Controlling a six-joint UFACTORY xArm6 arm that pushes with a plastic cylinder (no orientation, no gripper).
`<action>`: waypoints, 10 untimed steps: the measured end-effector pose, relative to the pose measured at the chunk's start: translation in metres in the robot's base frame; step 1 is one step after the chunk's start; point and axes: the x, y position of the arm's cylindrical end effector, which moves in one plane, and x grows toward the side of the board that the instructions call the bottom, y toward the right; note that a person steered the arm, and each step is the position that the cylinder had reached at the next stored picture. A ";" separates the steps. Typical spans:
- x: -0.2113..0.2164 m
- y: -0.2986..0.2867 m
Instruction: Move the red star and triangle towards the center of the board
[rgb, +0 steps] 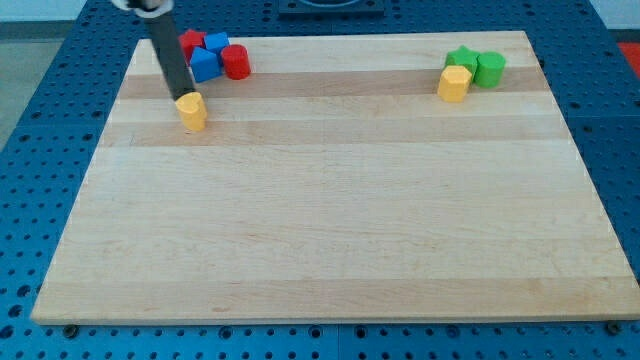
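A red block (191, 42), whose shape I cannot make out, sits at the view's top left, partly hidden behind my rod. Touching it are two blue blocks, one (216, 44) to its right and one (204, 65) below, and a red cylinder (236, 62) to their right. My tip (184, 96) is just below this cluster, at the upper left edge of a yellow block (192, 111). I cannot tell which block is the triangle.
At the view's top right a green star-like block (461, 58), a green cylinder (490, 69) and a yellow block (454, 83) stand together. The wooden board (330, 220) lies on a blue perforated table.
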 end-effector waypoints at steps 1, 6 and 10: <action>-0.006 -0.037; -0.123 -0.021; -0.085 0.032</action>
